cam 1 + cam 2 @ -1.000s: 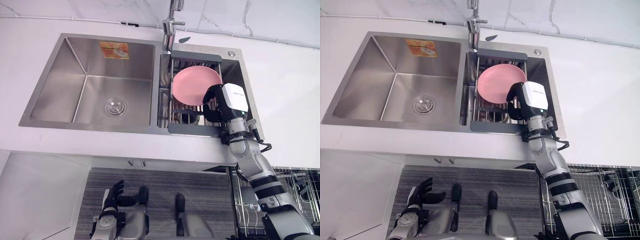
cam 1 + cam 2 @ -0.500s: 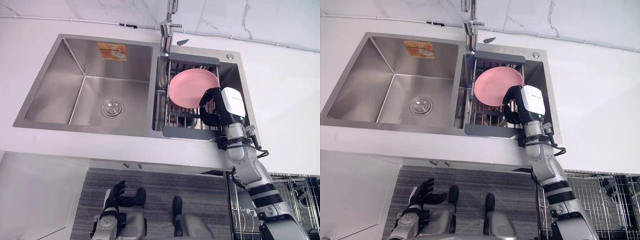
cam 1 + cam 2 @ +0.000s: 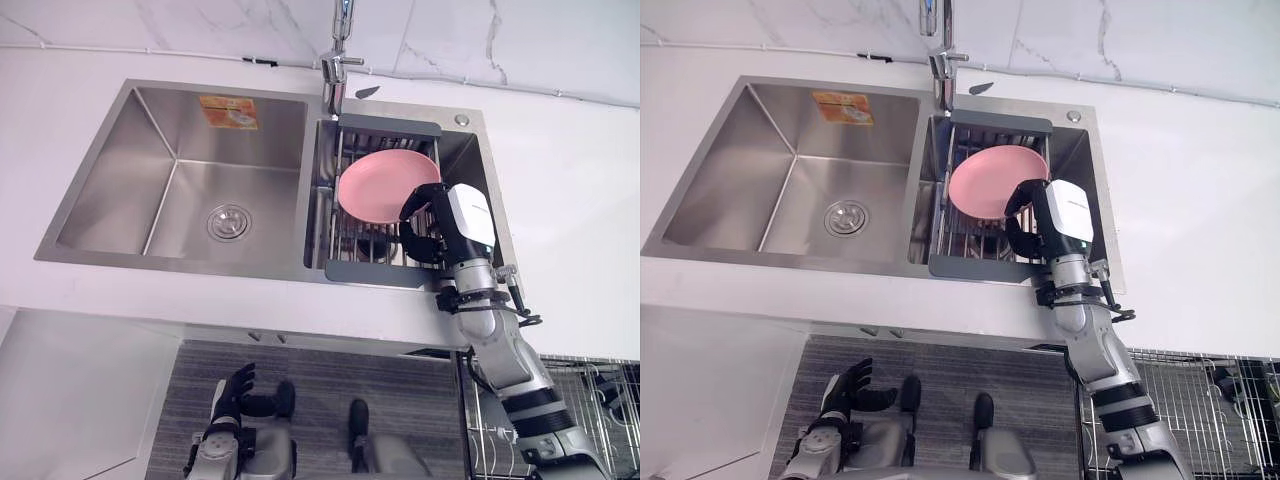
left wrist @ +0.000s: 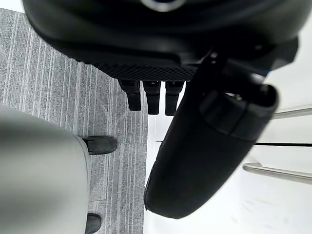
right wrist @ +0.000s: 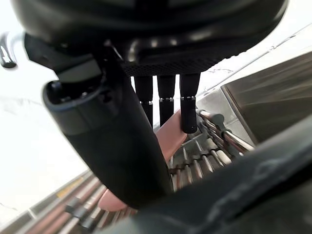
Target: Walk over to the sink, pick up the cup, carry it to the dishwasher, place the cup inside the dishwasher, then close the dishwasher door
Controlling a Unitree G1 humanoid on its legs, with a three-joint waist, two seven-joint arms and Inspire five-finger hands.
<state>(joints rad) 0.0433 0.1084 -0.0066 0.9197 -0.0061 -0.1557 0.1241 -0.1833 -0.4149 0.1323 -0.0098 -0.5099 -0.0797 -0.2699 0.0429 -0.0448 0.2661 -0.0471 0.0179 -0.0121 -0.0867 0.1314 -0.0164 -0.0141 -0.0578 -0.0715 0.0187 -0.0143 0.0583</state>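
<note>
Right hand (image 3: 450, 220) grips the pink plate's rim; its wrist view reveals fingers closed on the plate; left hand (image 3: 232, 392) slack.

In the steel sink (image 3: 110, 170) I see a round, plain pink plate (image 3: 372, 186). It stands tilted in the wire drainer (image 3: 345, 235) over the small basin, at three o'clock from the big basin's drain (image 3: 230, 221). Its hollow face is turned up. My right hand (image 3: 445, 222) covers its four o'clock rim.
</note>
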